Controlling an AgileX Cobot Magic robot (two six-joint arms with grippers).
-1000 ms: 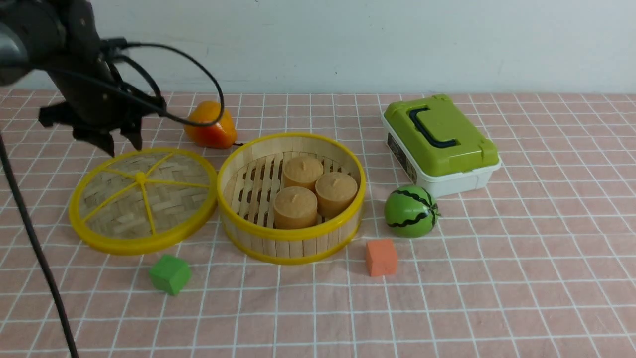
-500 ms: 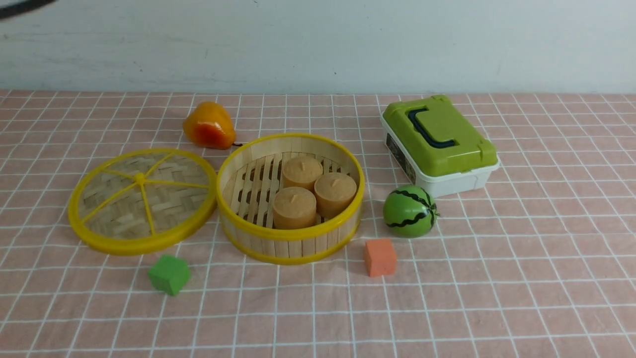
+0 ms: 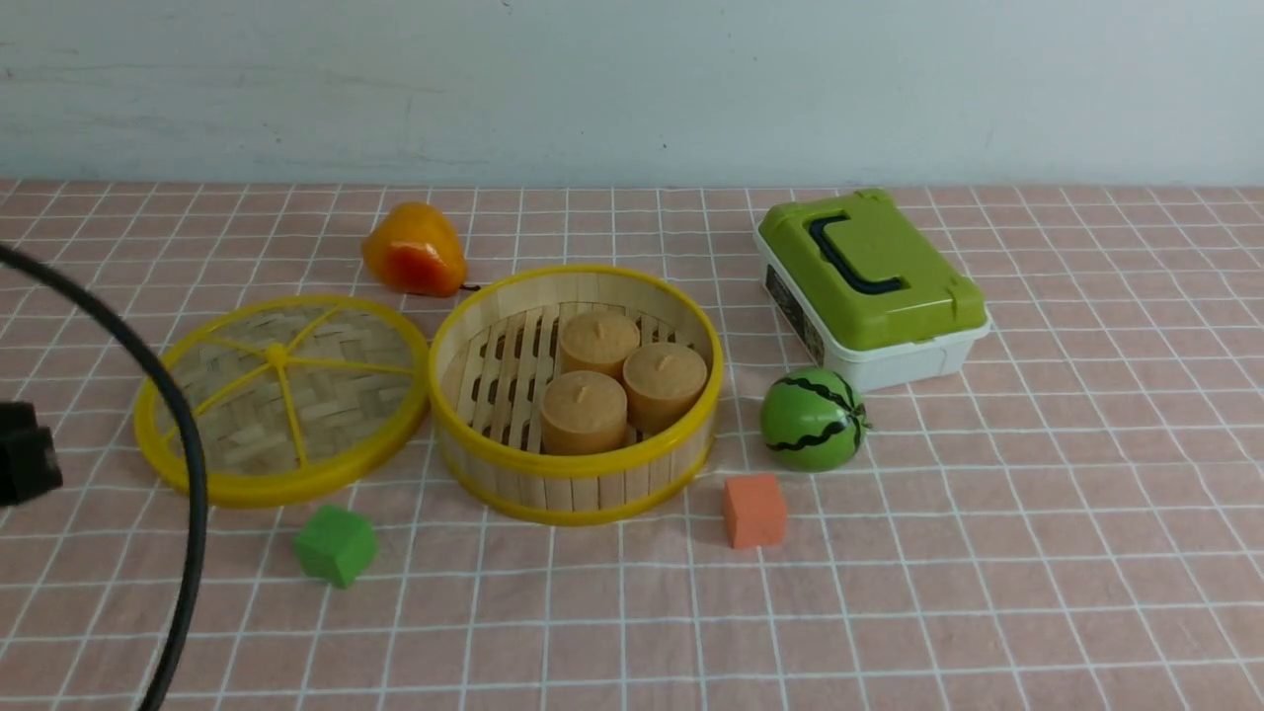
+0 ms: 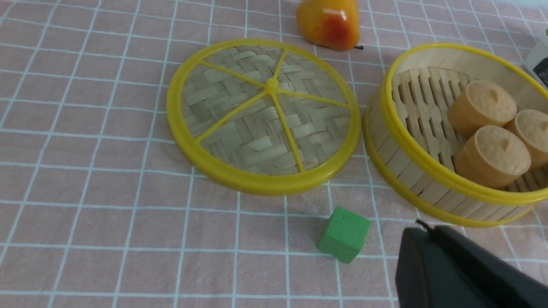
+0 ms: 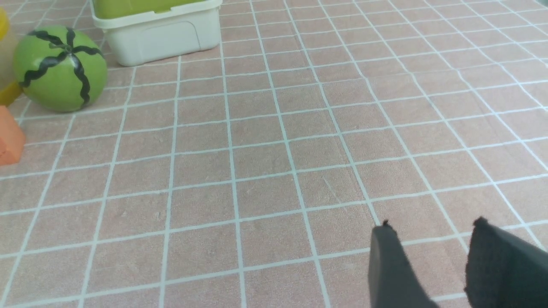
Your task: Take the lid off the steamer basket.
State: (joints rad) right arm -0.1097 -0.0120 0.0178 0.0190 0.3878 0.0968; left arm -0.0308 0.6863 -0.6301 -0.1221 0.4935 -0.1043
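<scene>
Left gripper (image 4: 432,248): only one dark mass shows in its wrist view; parted or closed, cannot tell. It hangs over the pink checked tablecloth (image 4: 85,171) near a small green cube (image 4: 343,234). Right gripper (image 5: 433,224): fingers (image 5: 394,265) parted, empty, above bare cloth. Flat woven-bamboo lid (image 3: 281,395) with yellow rim and spokes lies on the cloth just left of the round slatted bamboo steamer basket (image 3: 578,474), leaving its mouth clear; job looks done. Orange pear-shaped fruit (image 3: 415,249) sits near the lid's far edge; open room nearside and right.

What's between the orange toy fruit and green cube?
The lid, flat beside the steamer basket; its basket-side part lies between orange toy fruit and green cube. Shows in front and left wrist views.
</scene>
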